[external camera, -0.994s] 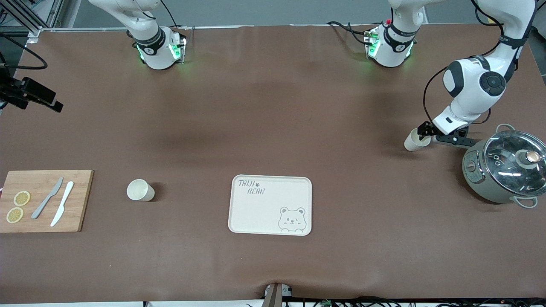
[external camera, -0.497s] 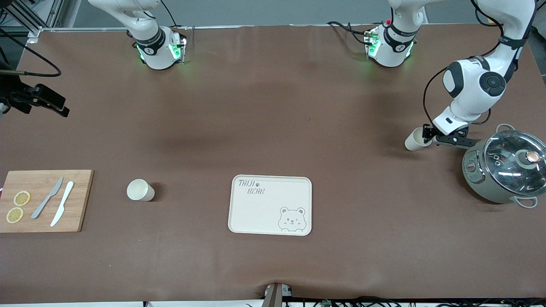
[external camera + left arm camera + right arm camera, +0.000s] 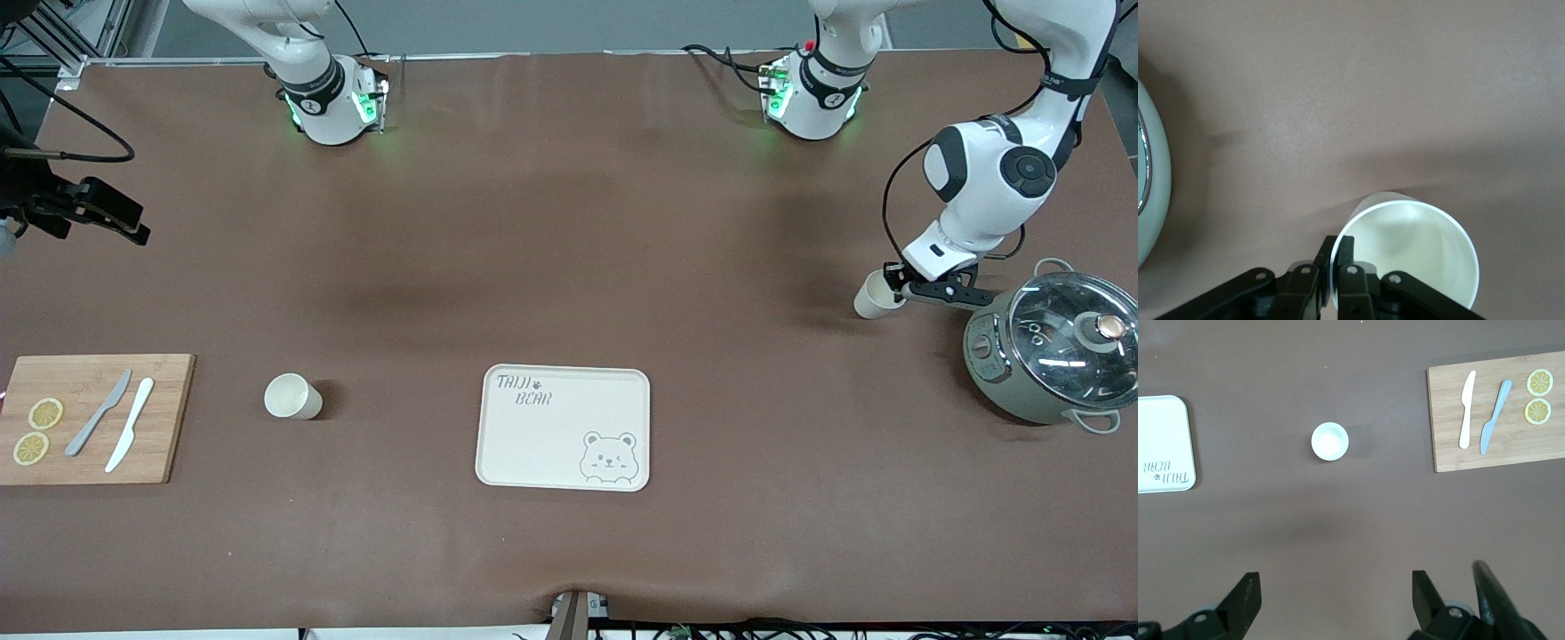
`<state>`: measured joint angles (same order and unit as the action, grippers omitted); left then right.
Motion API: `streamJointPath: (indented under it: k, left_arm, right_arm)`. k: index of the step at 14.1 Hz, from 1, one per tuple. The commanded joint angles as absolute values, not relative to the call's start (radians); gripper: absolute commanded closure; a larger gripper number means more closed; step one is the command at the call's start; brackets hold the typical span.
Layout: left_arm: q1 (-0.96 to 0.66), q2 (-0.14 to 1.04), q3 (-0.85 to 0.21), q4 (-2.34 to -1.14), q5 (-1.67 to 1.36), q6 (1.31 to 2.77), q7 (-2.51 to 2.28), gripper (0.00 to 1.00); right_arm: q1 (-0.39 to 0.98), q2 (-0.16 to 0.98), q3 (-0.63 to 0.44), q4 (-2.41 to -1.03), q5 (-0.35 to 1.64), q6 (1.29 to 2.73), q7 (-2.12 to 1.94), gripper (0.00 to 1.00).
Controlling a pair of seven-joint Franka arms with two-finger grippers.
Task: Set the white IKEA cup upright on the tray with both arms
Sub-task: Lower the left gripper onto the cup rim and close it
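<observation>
The left gripper [image 3: 893,283] pinches the rim of an upright cup [image 3: 873,295] beside the pot [image 3: 1049,356]. Thin-wall grip (one edge only) may slip. The right gripper [image 3: 1331,600], open, waits.

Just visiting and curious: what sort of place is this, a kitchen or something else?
Probably a robotics lab staged as a kitchen: two robot arms bolted to a brown-covered table, with a lidded pot, cutting board and tray laid out.
</observation>
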<state>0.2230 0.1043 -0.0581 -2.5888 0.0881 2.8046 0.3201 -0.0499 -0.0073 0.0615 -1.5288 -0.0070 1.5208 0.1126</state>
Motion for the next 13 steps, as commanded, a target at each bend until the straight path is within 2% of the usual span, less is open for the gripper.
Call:
streamJointPath:
  k: [1, 4, 7, 13]
  left_arm:
    - [0.241, 0.109, -0.064, -2.591, 0.097, 2.816, 0.318, 1.00]
    - [0.236, 0.101, -0.071, -2.576, 0.097, 2.815, 0.299, 1.00]
    - [0.236, 0.086, -0.144, -2.527, 0.083, 2.772, 0.224, 1.00]
    - [0.235, 0.067, -0.352, -2.291, 0.012, 2.484, -0.006, 1.00]
  right_arm:
    - [-0.041, -0.017, 0.064, -1.537, -0.023, 1.523, 0.123, 0.00]
    - [-0.040, -0.017, 0.064, -1.537, -0.023, 1.522, 0.121, 0.00]
    - [-0.040, -0.017, 0.064, -1.537, -0.023, 1.522, 0.114, 0.00]
    - [-0.038, -0.017, 0.064, -1.540, -0.023, 1.520, 0.114, 0.00]
